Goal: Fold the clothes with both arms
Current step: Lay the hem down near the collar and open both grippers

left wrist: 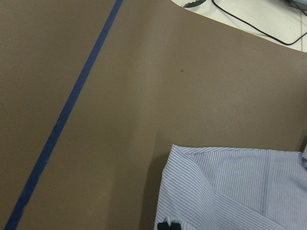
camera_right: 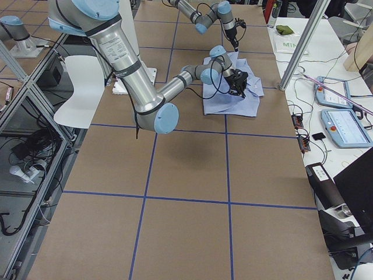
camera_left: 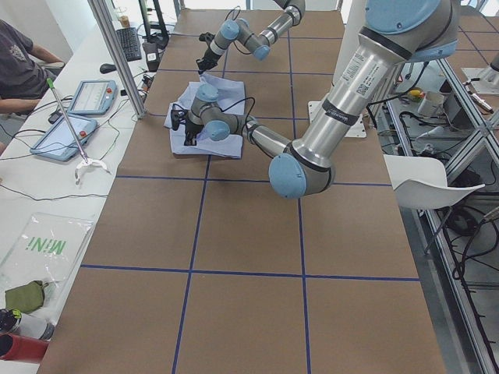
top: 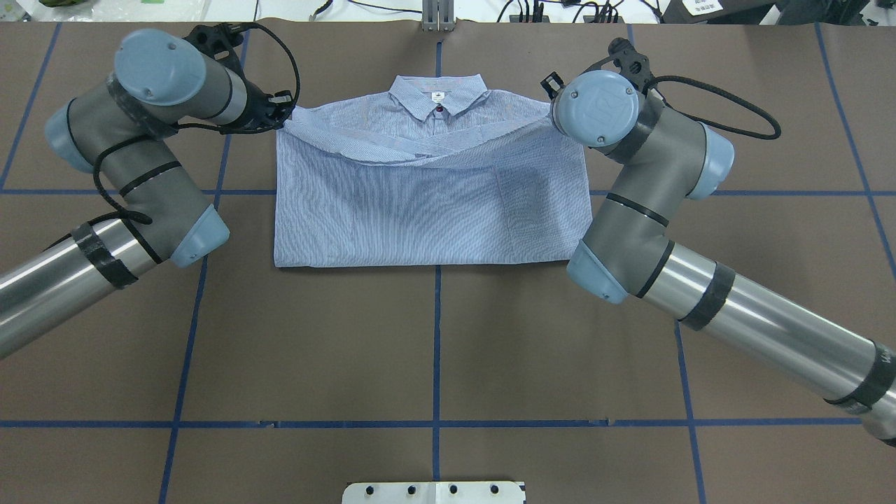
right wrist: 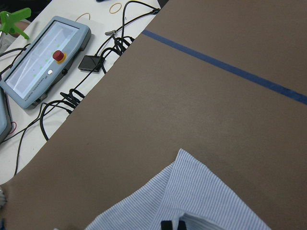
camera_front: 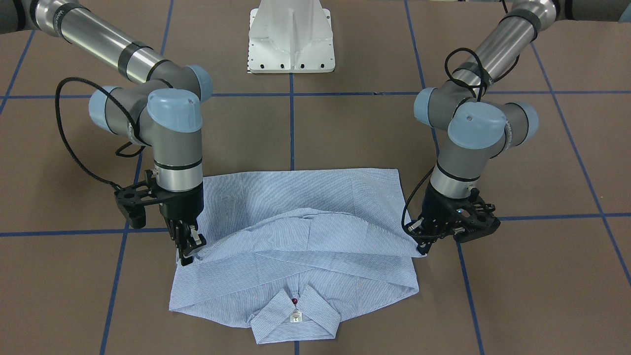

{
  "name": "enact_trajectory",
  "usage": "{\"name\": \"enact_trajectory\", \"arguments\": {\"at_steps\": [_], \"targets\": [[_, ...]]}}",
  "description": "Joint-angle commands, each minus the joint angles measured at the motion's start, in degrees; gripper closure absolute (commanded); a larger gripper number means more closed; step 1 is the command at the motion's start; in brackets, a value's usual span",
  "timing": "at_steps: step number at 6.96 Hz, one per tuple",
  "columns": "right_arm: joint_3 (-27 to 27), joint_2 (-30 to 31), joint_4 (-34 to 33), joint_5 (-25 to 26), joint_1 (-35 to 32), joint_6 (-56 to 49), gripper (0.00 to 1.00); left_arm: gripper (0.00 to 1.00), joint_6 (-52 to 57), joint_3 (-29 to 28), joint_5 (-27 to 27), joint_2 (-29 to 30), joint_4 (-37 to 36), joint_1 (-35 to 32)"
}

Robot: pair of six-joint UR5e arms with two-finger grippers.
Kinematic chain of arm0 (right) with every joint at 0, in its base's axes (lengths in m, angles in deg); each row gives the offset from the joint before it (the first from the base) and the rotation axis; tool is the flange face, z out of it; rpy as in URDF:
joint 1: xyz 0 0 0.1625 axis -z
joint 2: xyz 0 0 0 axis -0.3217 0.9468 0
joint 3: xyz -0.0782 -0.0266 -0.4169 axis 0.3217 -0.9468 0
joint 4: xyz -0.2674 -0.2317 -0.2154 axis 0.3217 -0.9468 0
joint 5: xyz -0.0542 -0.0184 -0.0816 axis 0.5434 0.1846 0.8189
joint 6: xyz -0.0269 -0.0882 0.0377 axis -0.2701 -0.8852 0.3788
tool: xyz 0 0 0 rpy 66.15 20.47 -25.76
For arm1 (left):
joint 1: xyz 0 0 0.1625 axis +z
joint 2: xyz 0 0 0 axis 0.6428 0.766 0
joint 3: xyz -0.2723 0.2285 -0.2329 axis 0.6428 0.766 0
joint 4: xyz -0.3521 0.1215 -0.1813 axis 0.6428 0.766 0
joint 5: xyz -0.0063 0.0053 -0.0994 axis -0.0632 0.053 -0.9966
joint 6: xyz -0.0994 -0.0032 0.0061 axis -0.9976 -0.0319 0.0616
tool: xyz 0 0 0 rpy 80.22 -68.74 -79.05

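On the table, one shirt (two corners lifted) is pinched by left gripper and right gripper.

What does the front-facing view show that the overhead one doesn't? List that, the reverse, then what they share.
Front-facing only: the right claw and left claw, each pinching a raised corner of the shirt's folded-over flap, and more of the white pedestal.
Overhead only: cables beyond the table's far edge. There the right claw is hidden under its wrist.
Both: the shirt, its collar, red button and the blue tape lines.
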Motion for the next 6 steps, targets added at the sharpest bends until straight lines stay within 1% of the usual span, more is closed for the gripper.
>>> {"name": "enact_trajectory", "arguments": {"at_steps": [1, 2, 3, 4, 5, 6], "targets": [[-7.19, -1.72, 4.79, -1.02, -0.60, -0.46, 1.00, 1.00, 0.20, -9.58, 1.29, 4.94, 4.23, -0.10], [-8.52, -1.90, 5.85, -1.29, -0.78, -0.99, 1.00, 0.94, 1.33, -12.86, 1.38, 5.06, 7.73, -0.88], [-9.49, -2.07, 5.95, -1.90, -0.95, -1.17, 1.00, 0.74, 2.30, -13.24, 1.38, 5.06, 7.77, -1.85], [-11.24, -3.29, 6.21, -1.99, -1.57, -1.17, 0.78, 0.69, 2.57, -13.24, 1.29, 5.06, 7.77, -2.03], [-11.87, -4.18, 6.13, -1.90, -1.83, -1.08, 0.01, 0.54, 2.40, -13.07, 1.21, 5.32, 7.86, -2.12], [-11.70, -4.27, 6.21, -2.51, -2.36, -0.99, 0.00, 0.53, 2.40, -13.07, 0.68, 6.19, 8.12, -3.25]]}}
